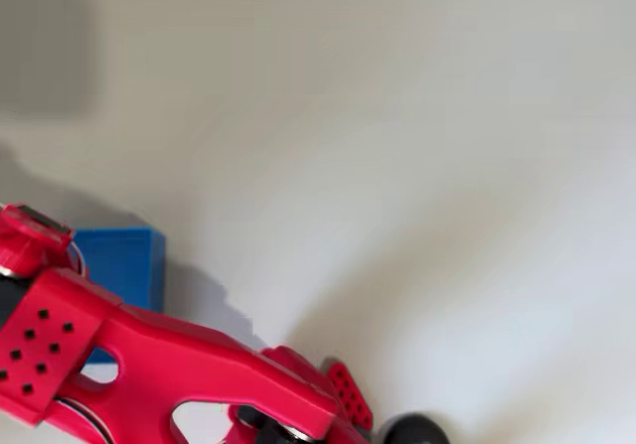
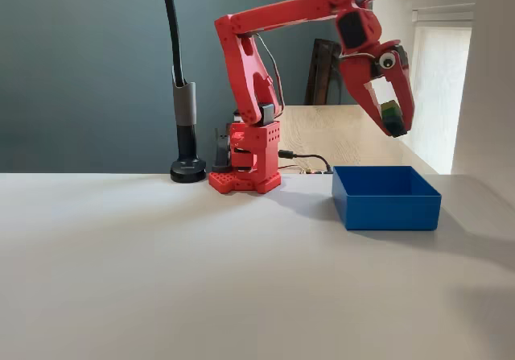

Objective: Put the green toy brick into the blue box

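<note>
Here the red gripper [image 2: 394,122] pinches the tiny lime-green plastic toy brick [image 2: 390,109] at upper right of the fixed view, hanging above the square bright blue plastic box [image 2: 386,207] on the white tabletop [image 2: 161,279]. Stiff, light and probably slick, the brick suits a flat-sided pinch. The overhead view shows the box [image 1: 124,255] mostly covered by the red arm [image 1: 169,365].

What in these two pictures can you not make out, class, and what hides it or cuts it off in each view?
- Blue box, overhead view: the red arm covers most of it.
- Box floor, fixed view: hidden behind the near wall of the blue box.
- Green brick, fixed view: held in the gripper, too small to make out its studs.
- Black round thing, overhead view: cut off by the bottom edge.
</note>
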Controlling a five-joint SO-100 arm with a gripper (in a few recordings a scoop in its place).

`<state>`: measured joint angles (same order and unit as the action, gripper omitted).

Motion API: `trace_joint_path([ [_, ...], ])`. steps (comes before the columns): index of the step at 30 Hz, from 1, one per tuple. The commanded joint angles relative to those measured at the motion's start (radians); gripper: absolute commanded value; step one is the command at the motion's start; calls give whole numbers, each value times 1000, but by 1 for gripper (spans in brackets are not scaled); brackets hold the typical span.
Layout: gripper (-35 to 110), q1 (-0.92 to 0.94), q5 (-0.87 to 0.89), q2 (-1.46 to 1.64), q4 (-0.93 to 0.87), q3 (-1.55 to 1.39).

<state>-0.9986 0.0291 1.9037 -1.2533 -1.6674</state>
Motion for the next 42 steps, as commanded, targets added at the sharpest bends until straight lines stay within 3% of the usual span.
trace_joint_path([
  [1, 0, -26, 44, -75, -14, 35],
  [18, 1, -48, -9, -382, -14, 140],
  [22, 10, -49, -32, -385, -14, 137],
  [30, 16, -58, -52, -385, -29, 89],
  [42, 7, -60, -57, -367, -51, 176],
])
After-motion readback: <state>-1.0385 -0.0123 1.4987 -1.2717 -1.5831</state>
